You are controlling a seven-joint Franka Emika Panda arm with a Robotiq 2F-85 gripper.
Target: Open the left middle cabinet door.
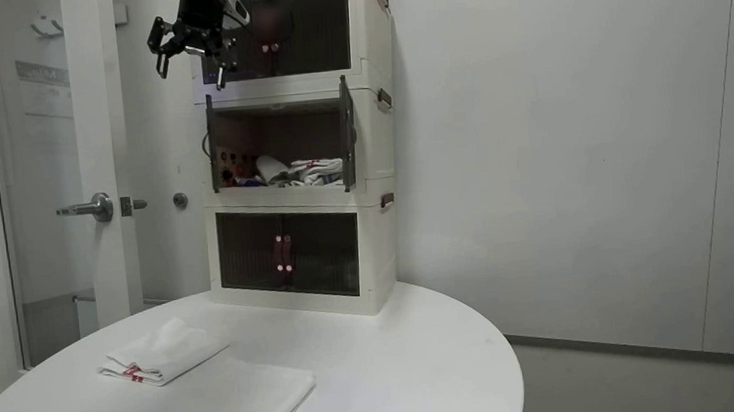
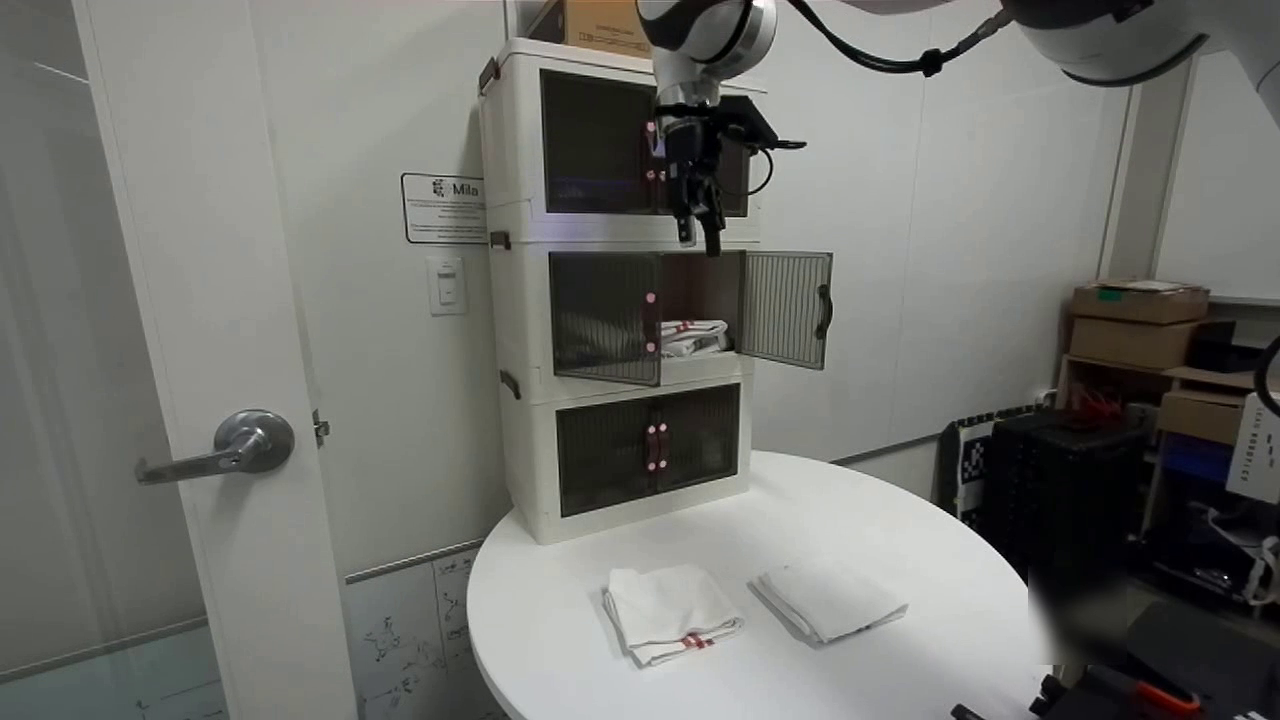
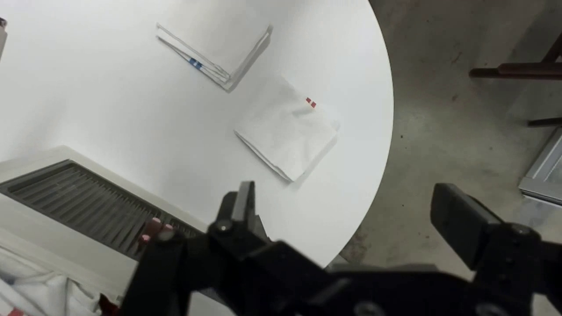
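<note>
The white three-tier cabinet [image 1: 375, 186] stands on the round table; it also shows in an exterior view [image 2: 520, 400]. Its left middle door [image 1: 212, 146] is swung outward and seen nearly edge-on. In an exterior view the same door [image 2: 605, 315] is a dark ribbed translucent panel standing out from the tier. The right middle door [image 1: 347, 133] is also swung open [image 2: 787, 308]. My gripper [image 1: 192, 73] is open and empty, pointing down in front of the top tier, above the left middle door [image 2: 699, 236]. In the wrist view its fingers [image 3: 344, 197] are wide apart.
Folded white cloths lie in the middle tier [image 1: 316, 171]. A red-marked cloth [image 1: 161, 353] and a blue-marked cloth [image 1: 245, 399] lie on the white table [image 1: 442, 356]. The top doors [image 1: 316, 28] and bottom doors [image 1: 322, 254] are shut. A room door [image 2: 240, 300] stands beside the cabinet.
</note>
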